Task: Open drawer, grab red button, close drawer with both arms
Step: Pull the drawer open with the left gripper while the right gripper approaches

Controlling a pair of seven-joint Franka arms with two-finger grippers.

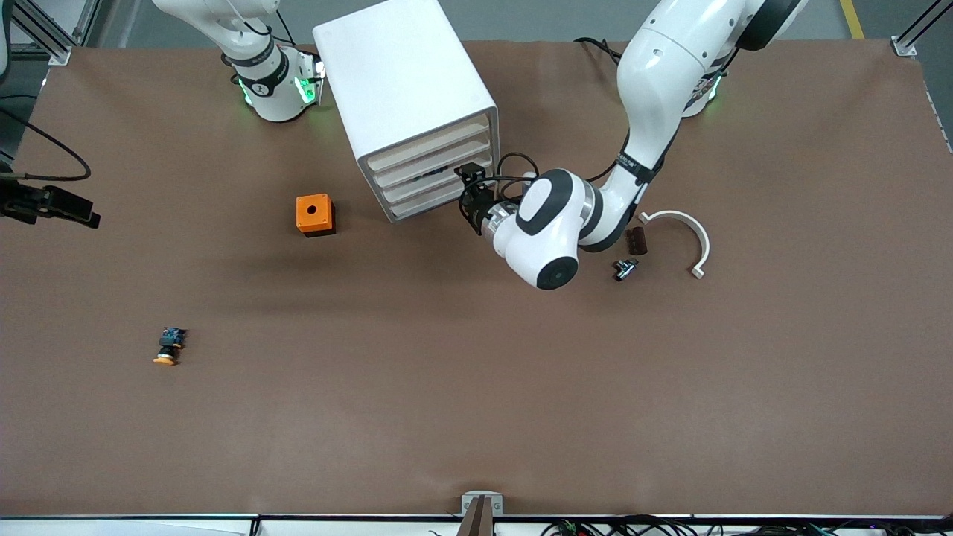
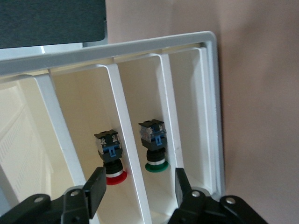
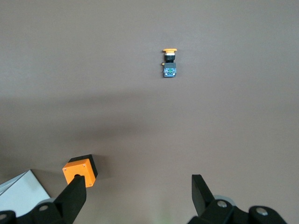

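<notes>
Jaws of left gripper [image 2: 138, 189] spread wide at the drawer [image 2: 140, 140] fronts, empty

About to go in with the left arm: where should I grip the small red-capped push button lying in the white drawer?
Grip the red-capped push button across its black body, just above the cap. It lies along its compartment in the white drawer, so bring the open left gripper in at a slant from the cabinet's front, fingers clear of the slat beside the green-capped button.

Drawer [image 2: 119, 121]: shallow white tray with a plain slat front, third from the top in the white cabinet [image 1: 406, 82], seen from above with its inside exposed. Button [image 2: 111, 158]: red mushroom cap, black body, lying on its side inside the drawer.
</notes>
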